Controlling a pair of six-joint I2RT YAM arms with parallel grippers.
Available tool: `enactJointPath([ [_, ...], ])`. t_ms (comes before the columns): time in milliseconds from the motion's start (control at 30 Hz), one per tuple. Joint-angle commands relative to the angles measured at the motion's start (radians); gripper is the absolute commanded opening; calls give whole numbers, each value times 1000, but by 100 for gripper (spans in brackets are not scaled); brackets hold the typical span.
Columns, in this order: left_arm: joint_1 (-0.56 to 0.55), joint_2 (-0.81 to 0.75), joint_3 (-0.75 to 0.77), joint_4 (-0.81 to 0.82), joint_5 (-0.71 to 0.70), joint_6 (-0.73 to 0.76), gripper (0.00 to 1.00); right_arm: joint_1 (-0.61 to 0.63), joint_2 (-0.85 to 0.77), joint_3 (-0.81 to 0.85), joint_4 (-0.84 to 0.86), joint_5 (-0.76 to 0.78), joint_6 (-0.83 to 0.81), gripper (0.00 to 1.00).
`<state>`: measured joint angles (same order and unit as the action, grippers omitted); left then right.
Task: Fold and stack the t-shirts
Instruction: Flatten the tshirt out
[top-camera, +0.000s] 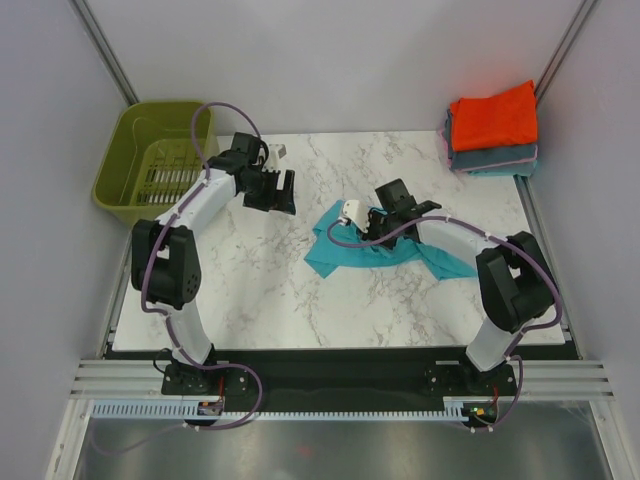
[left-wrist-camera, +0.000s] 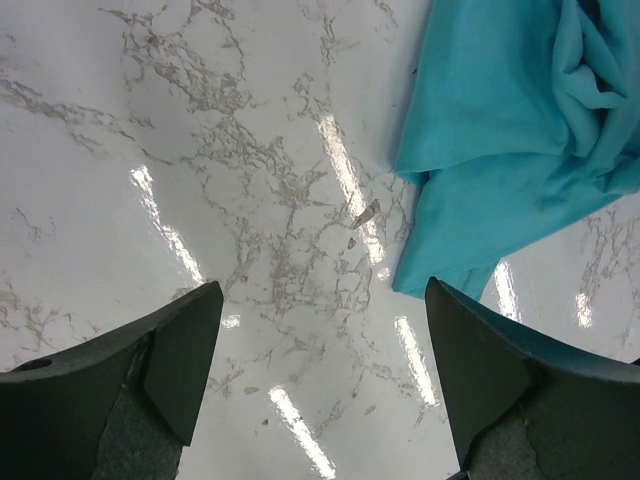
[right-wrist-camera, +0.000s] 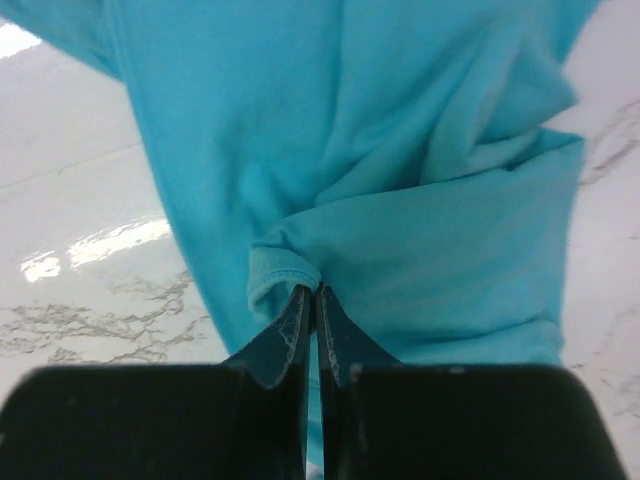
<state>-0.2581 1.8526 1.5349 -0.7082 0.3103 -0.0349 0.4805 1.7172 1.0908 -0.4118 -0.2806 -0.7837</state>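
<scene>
While the orange-red t-shirt (top-camera: 493, 115) sat folded on the grey-blue t-shirt (top-camera: 487, 158) at the far right corner, the teal t-shirt (top-camera: 335, 255) lay crumpled mid-table, unfolded; the right gripper (right-wrist-camera: 312, 297) pinched its fold, the left gripper (left-wrist-camera: 322, 300) hung spread, empty.

We find the teal t-shirt (top-camera: 330, 252) crumpled flat beneath our right gripper (right-wrist-camera: 312, 300), one hemmed fold pinched between its closed fingers. Well apart, beyond that gripper, the folded orange-red shirt (top-camera: 493, 115) rests atop the folded grey-blue shirt (top-camera: 495, 157).
</scene>
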Motion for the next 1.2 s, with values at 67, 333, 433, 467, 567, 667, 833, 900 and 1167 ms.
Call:
enactJointPath([
  [67,-9,23,53,7,-7,29,90,-12,-61,157,70,105,-2,6],
  [333,-29,22,65,6,-7,33,90,-212,185,411,110,182,-5,4],
  [433,-30,14,57,6,-23,33,90,-295,297,555,117,230,1,4],
  [467,-30,7,56,6,-33,32,90,-328,321,578,131,242,3,6],
  [567,-33,2,51,6,-43,59,91,-370,421,655,146,349,-11,8],
  [667,-38,-3,56,3,-48,67,91,-420,476,705,159,394,15,0],
  [833,-46,8,62,3,-48,69,91,-459,457,721,160,388,52,0],
  [900,-52,31,70,3,-34,67,91,-461,418,710,160,367,72,0],
  [1167,-81,197,188,-13,145,50,88,-459,355,620,153,386,121,0],
])
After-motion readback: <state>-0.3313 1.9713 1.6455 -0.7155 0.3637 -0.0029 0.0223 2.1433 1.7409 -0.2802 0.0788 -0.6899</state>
